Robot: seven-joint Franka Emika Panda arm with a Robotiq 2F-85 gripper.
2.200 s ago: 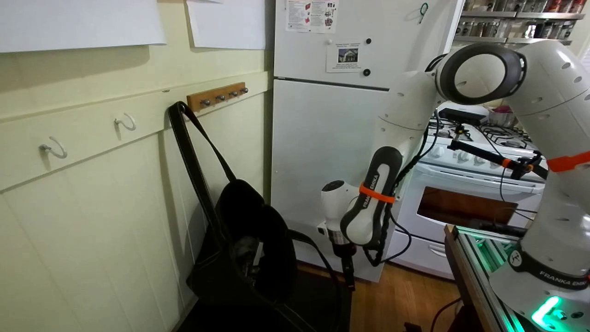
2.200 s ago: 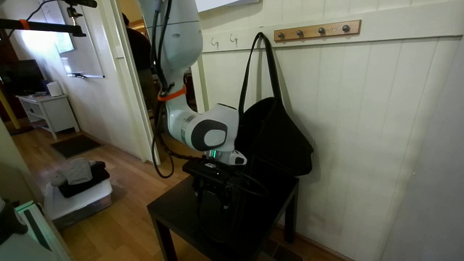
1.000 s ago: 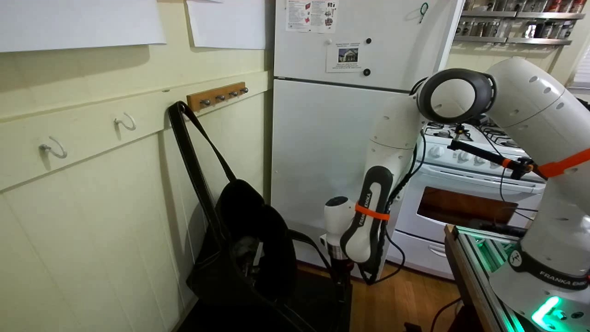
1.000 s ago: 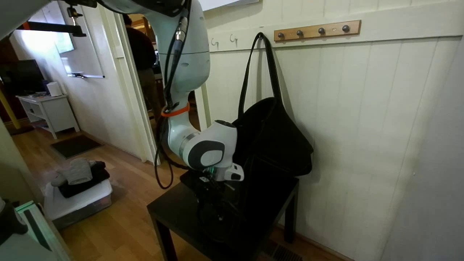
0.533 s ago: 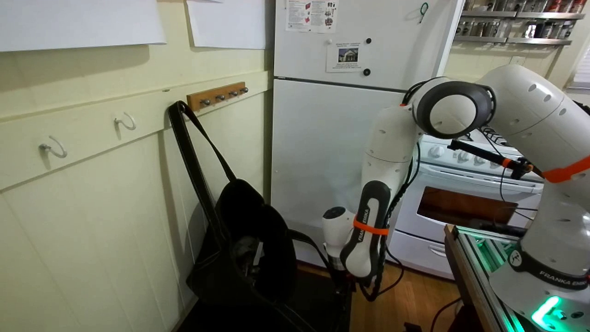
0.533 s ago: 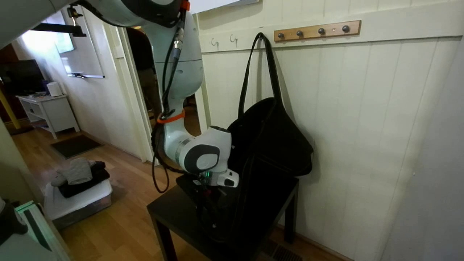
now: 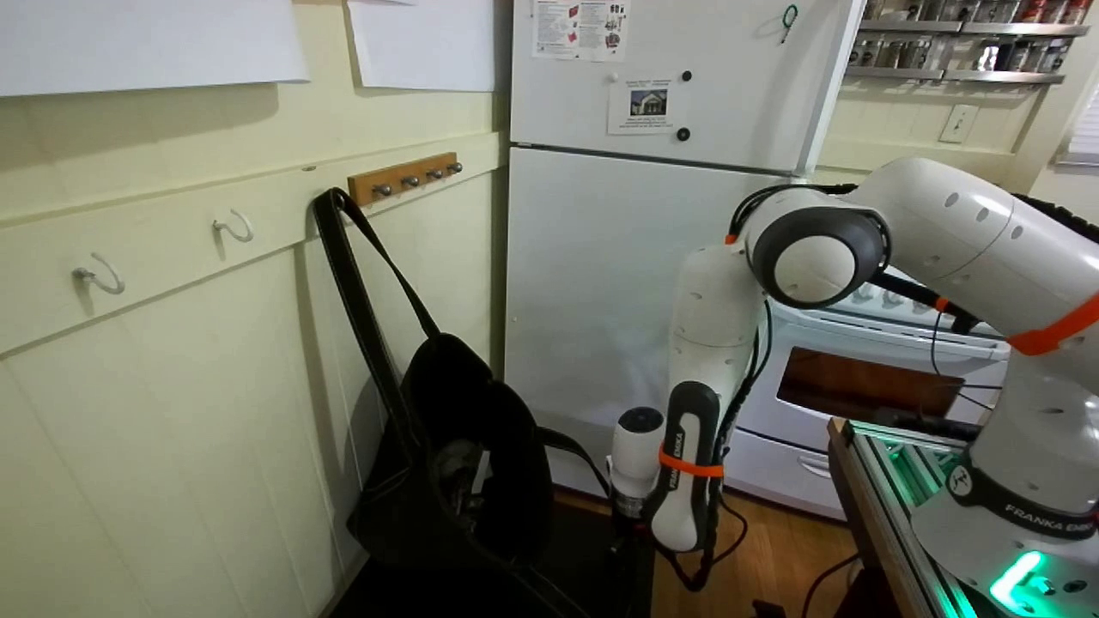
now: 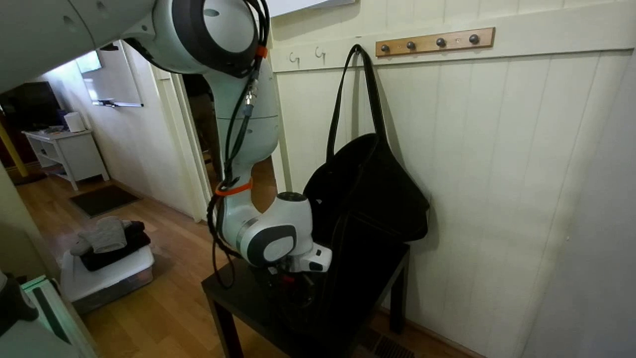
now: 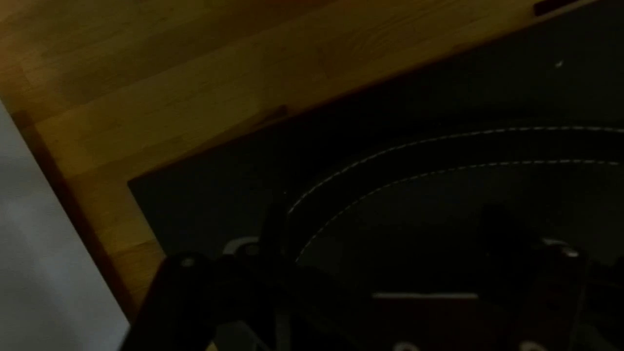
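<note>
Just beside end effector (image 9: 386, 219): strap (image 9: 421, 160)

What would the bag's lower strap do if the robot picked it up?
The lower strap would probably bend and flop, since it droops in a curve. Being a flat band, it likely won't roll. Pulling it may swing the bag, which hangs from the wall.

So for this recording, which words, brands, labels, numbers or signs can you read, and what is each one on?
"FRANKA EMI...", its end unclear: dark band on the arm base.
"EMIKA", the word before it partly under an orange strap: dark trim of the lower arm.
Too small to read: upper sheet and house-photo sheet on the fridge, any labels on the jars.
</note>
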